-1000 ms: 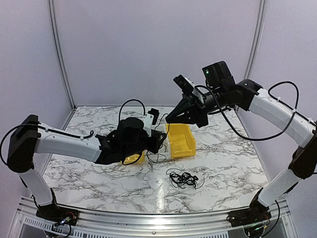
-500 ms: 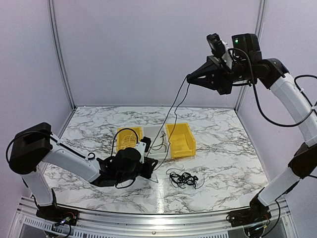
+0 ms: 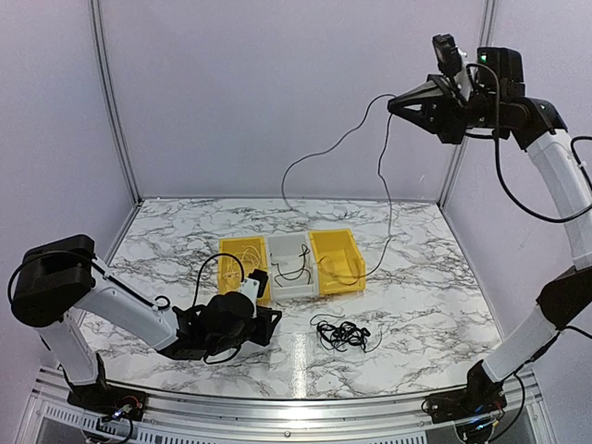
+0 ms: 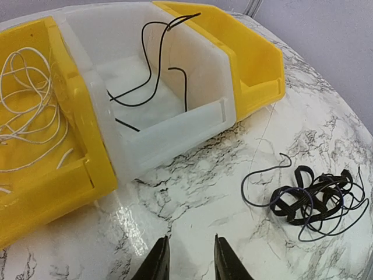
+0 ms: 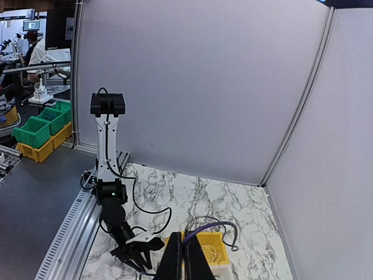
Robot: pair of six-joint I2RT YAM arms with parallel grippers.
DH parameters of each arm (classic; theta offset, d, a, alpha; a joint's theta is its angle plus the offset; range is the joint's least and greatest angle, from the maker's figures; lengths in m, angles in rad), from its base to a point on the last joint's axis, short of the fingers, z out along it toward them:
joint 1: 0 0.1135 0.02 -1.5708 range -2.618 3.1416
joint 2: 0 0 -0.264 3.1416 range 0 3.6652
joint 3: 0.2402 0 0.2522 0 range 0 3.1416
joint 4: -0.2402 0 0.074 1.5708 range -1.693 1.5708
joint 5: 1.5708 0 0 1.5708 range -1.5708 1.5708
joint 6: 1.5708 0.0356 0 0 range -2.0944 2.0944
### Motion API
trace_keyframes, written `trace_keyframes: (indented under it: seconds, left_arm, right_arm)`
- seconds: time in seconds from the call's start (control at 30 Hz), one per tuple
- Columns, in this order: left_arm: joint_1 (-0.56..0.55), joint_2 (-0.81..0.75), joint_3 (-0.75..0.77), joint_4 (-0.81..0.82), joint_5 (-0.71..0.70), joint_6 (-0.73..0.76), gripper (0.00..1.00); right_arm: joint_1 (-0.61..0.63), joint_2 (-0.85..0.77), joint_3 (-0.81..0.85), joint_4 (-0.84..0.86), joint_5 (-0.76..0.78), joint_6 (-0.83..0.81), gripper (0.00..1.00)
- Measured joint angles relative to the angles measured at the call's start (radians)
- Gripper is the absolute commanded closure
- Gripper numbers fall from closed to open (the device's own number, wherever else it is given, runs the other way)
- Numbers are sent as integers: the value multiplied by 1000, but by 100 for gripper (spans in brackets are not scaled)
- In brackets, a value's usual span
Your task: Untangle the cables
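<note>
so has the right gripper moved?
Yes. The right gripper rose and swung right, from just above the right yellow bin to high near the corner post, pulling a black cable up.

Pale grey wall panels (image 3: 296, 92) enclose the white marble-patterned bench (image 3: 435, 277) on three sides, joined by metal corner posts (image 3: 111, 102). Beyond the open front lies a dark floor (image 5: 35, 198) with green crates (image 5: 36, 129).
</note>
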State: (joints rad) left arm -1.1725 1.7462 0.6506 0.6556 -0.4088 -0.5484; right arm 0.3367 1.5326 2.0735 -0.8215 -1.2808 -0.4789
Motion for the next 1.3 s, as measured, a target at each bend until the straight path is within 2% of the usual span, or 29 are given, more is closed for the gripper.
trace_keyframes:
  seconds: [0.2, 0.47, 0.93, 1.3]
  left_arm:
    - [-13, -16, -45, -10, -29, -19, 65]
    - [-26, -83, -64, -10, -50, -21, 64]
    - [-50, -153, -65, -10, -74, -9, 63]
    - [-51, -153, -65, -10, -83, -8, 63]
  right_arm:
    - [-70, 0, 48, 66, -28, 54, 100]
    - [-83, 1, 20, 104, 24, 54, 100]
    - [-87, -1, -196, 186, 147, 14, 100]
    - [-105, 1, -464, 344, 213, 23, 100]
